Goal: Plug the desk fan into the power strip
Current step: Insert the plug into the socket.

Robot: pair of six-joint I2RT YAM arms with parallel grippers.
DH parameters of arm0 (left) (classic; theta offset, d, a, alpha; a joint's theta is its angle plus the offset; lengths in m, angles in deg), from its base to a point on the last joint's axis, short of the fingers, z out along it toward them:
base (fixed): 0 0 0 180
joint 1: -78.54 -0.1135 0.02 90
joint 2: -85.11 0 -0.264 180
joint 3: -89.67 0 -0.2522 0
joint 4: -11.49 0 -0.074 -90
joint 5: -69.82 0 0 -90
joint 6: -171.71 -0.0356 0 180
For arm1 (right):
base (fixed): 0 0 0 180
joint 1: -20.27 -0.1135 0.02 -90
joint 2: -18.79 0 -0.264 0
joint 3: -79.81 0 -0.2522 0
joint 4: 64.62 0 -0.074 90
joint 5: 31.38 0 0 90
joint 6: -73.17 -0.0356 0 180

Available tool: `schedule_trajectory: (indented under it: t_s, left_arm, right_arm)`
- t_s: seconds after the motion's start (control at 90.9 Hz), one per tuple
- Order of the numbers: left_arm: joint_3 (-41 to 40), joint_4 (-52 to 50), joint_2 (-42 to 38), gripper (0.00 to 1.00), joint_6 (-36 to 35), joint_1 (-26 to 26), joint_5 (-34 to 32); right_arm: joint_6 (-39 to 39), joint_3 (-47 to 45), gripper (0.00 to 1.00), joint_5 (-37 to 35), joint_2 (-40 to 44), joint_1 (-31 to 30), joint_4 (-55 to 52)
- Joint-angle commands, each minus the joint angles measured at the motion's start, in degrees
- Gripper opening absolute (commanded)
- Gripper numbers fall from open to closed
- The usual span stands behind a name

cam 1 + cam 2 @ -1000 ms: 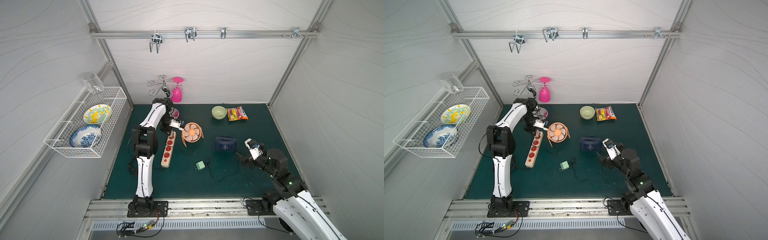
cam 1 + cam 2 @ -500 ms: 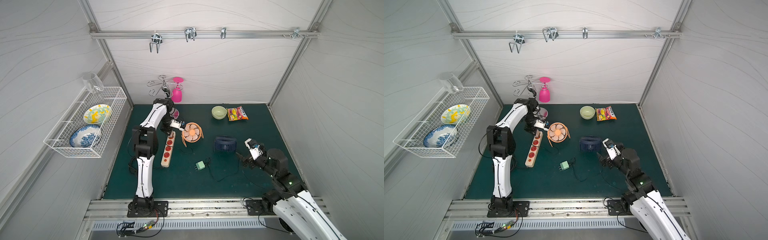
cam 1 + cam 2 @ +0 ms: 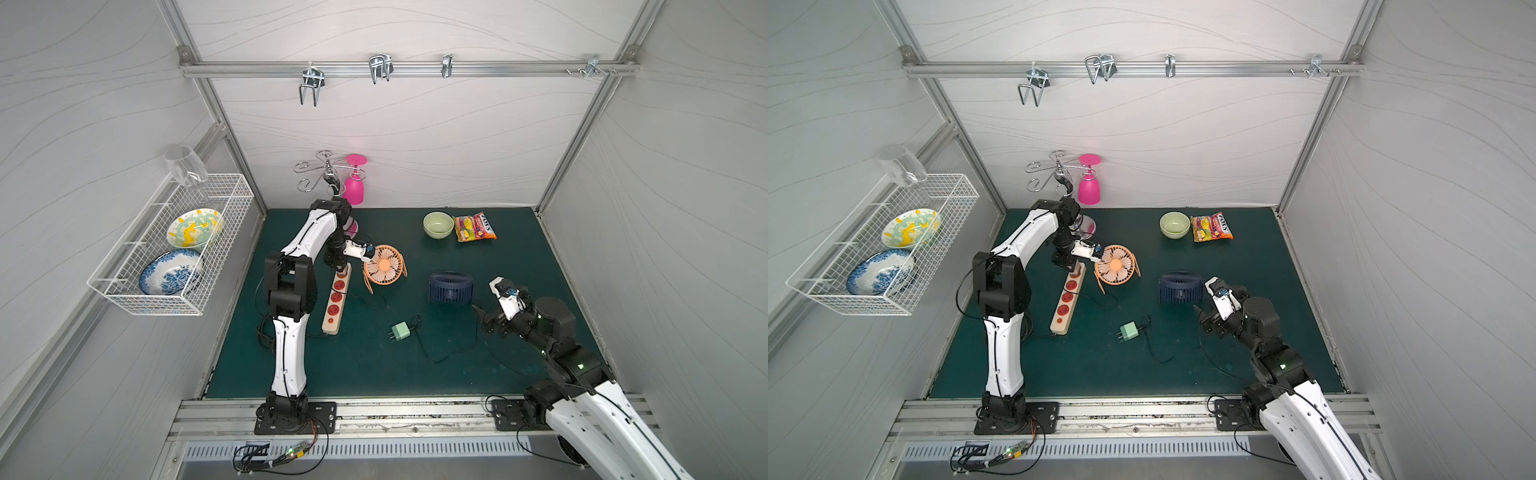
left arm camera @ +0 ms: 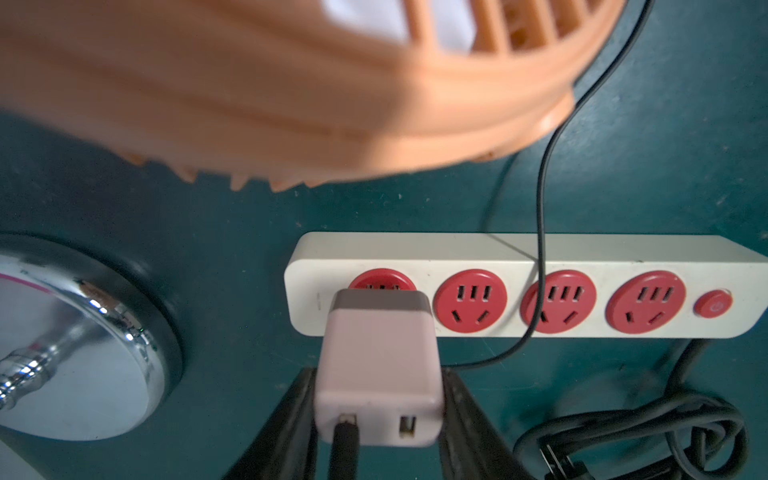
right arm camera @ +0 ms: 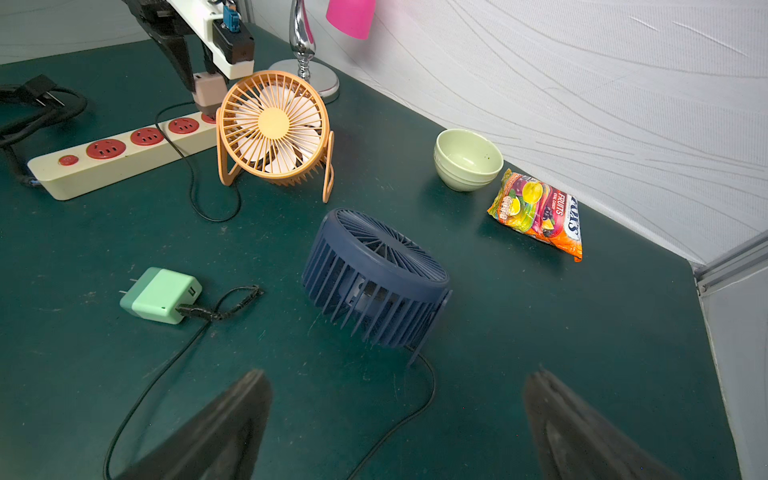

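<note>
The cream power strip point(image 3: 336, 297) point(image 4: 519, 257) with red sockets lies at the mat's left. My left gripper point(image 4: 379, 376) point(image 3: 341, 270) is shut on a pale pink adapter plug point(image 4: 376, 361) point(image 5: 206, 93) that stands upright over the strip's far end socket; its prongs are hidden. A thin black cord runs from it across the strip toward the orange desk fan point(image 3: 384, 264) point(image 5: 273, 124) beside it. My right gripper point(image 5: 399, 374) point(image 3: 482, 318) hangs open and empty just right of a navy fan point(image 3: 451, 287) point(image 5: 374, 274), whose green adapter point(image 3: 400, 332) point(image 5: 160, 295) lies loose on the mat.
A green bowl point(image 3: 438, 224) and a candy bag point(image 3: 475, 227) sit at the back. A chrome glass stand point(image 4: 75, 340) with a pink glass point(image 3: 354, 191) is behind the strip. The strip's black cord point(image 4: 644, 436) coils at the left edge. A wire basket point(image 3: 166, 249) hangs on the left wall.
</note>
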Motion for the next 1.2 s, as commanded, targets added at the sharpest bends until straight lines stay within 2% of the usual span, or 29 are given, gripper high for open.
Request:
schedule_trajectory:
  t_s: [0.0, 0.242, 0.44, 0.825, 1.034, 1.189]
  left_arm:
    - [-2.13, 2.92, 1.52, 0.00, 0.29, 0.65, 0.98]
    - [-0.99, 2.36, 0.10, 0.00, -1.70, 0.72, -1.59]
    - [-1.08, 2.97, 1.44, 0.00, 2.19, 1.22, 1.09]
    - [-12.80, 12.63, 0.11, 0.00, 4.47, 2.06, 4.69]
    - [-12.00, 13.02, 2.99, 0.00, 4.73, 2.10, 4.52]
    - [-9.37, 10.02, 5.48, 0.00, 1.57, 2.10, 4.15]
  right_arm:
    - [-0.62, -0.57, 0.99, 0.61, 0.46, 0.25, 1.18]
    - [-0.59, -0.57, 0.99, 0.71, 0.41, 0.36, 1.40]
    - [-0.54, -0.57, 0.99, 0.47, 0.81, 0.36, 1.08]
    - [-0.60, -0.57, 0.99, 0.48, 0.66, 0.36, 1.00]
    - [-0.56, -0.57, 0.99, 0.47, 0.54, 0.32, 1.06]
    - [-0.56, -0.54, 0.99, 0.39, 0.58, 0.33, 1.04]
